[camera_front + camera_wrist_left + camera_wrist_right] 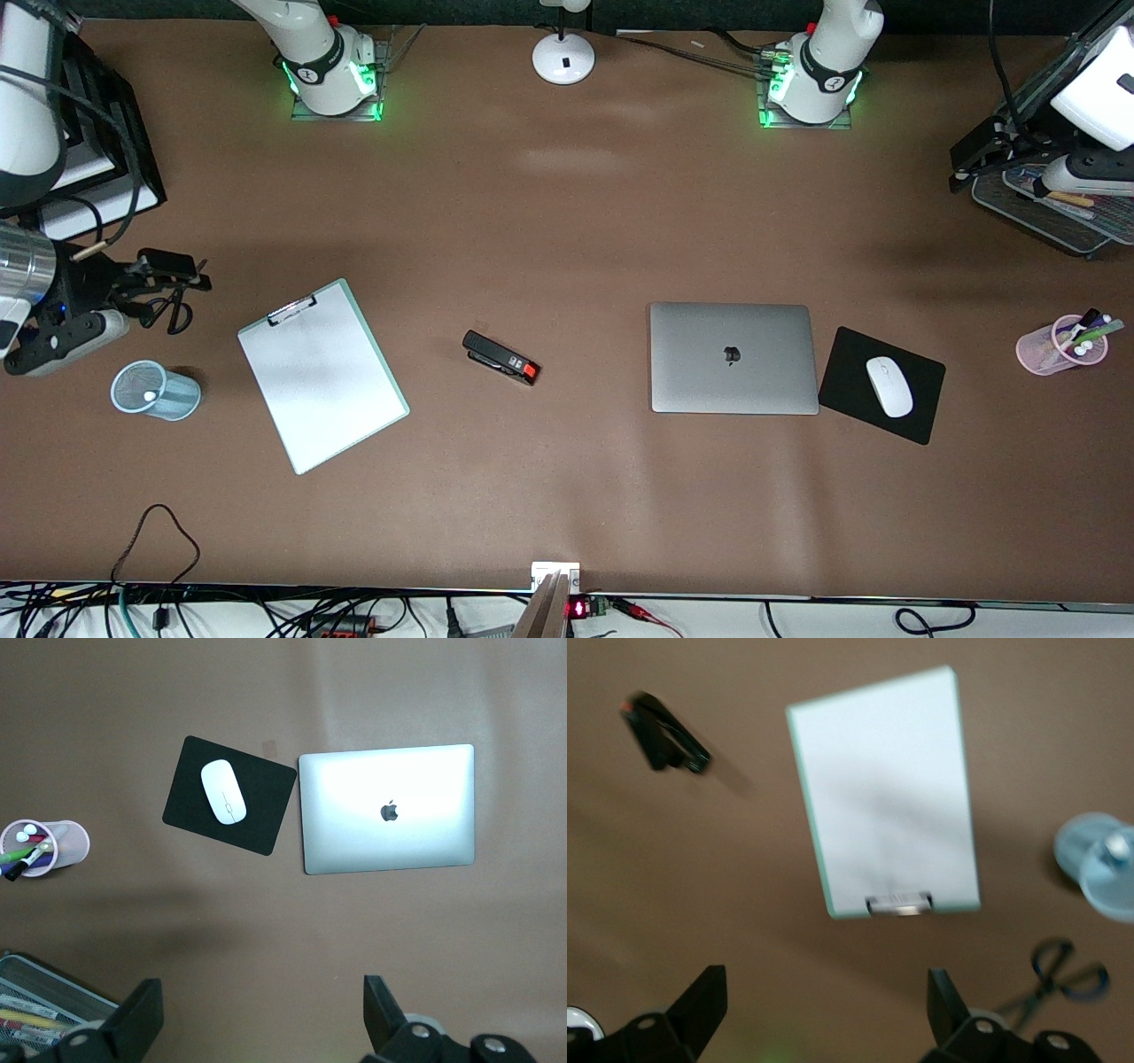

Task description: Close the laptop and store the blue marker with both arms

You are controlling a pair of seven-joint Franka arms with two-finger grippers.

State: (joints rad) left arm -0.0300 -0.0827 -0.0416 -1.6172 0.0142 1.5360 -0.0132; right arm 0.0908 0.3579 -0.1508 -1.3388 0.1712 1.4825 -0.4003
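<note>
Table (pixel 567 221) is mostly bare brown. The laptop (pixel 732 357) lies flat with its lid down and logo up, so I judge the closing step done.

The left gripper (pixel 261 1020) hangs over the tray (pixel 1054 221) at its own end of the table, fingers spread wide, holding nothing. From it, the laptop sits toward the table's middle, long edges running along the table, with the pad (pixel 846 368) and mouse (pixel 889 386) just beside it on the gripper's side. The left arm is clearly the one placed for the laptop.

The right gripper (pixel 824 1005) is also spread and empty, up over the scissors (pixel 177 310) at the right arm's end. The clipboard (pixel 323 377) is just out from it toward the middle, the stapler (pixel 500 357) past that, and the blue cup (pixel 182 400) close by.

Blue marker: I can't pick it out plainly in any view. A pale tip (pixel 149 395) shows inside the blue cup, and I'd guess that's the marker already stored upright, but I can't confirm it. If so, the right arm is the near one.

The pink cup (pixel 1041 350) holds green, red, black and blue-purple pens. Only the left wrist view shows the tray's red and orange markers up close. Only the front view shows both ends of the table together.
</note>
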